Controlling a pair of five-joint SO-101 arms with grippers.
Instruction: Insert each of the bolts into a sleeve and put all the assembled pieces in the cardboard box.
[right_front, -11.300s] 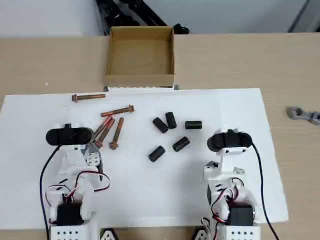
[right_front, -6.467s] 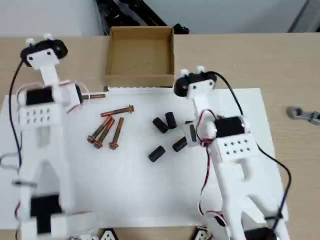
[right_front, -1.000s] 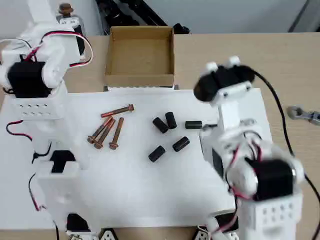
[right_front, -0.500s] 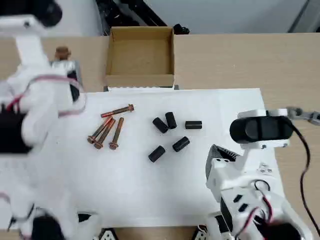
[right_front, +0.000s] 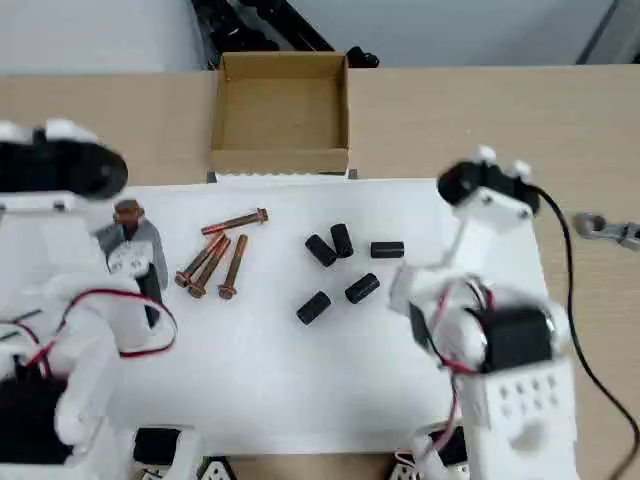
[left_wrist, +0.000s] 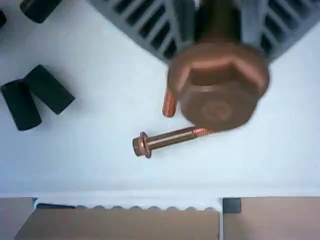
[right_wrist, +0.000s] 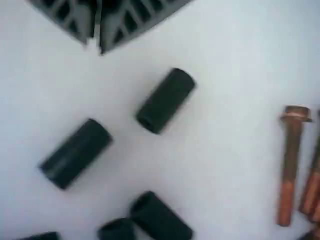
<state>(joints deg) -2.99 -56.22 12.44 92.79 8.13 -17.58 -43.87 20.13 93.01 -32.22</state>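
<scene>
Near the left edge of the counter (right_front: 560, 110), the left gripper (right_front: 132, 245) hangs over a white sheet (right_front: 300, 380). Its fingers (left_wrist: 150, 25) are clamped tight on one bolt (left_wrist: 217, 85). The bolt's head pokes out above the fingers and its long part runs down between them.

Four more bolts lie flat on the sheet, between the left gripper and the sleeves. One bolt (right_front: 235, 220) lies alone on the side nearer the box. The other three (right_front: 212, 264) lie close side by side, with their heads toward the near edge of the counter.

Five black sleeves lie in the middle of the sheet. Two of them (right_front: 330, 245) lie right next to each other. A third sleeve (right_front: 387, 250) is just beside them, toward the right edge of the counter. The last two (right_front: 362, 288) (right_front: 313, 307) lie a little apart from each other, closer to the near edge.

The box (right_front: 280, 155) sits by the far edge of the counter with its open side up. It is just past the far edge of the sheet.

The right gripper (right_wrist: 97, 37) is over the sheet on the right side, near the sleeves. Its fingers (right_wrist: 135, 15) are pressed together, with just a thin dark line between them, and they hold nothing.

A metal wrench (right_front: 600, 228) lies on the bare counter by the right edge, off the sheet.
</scene>
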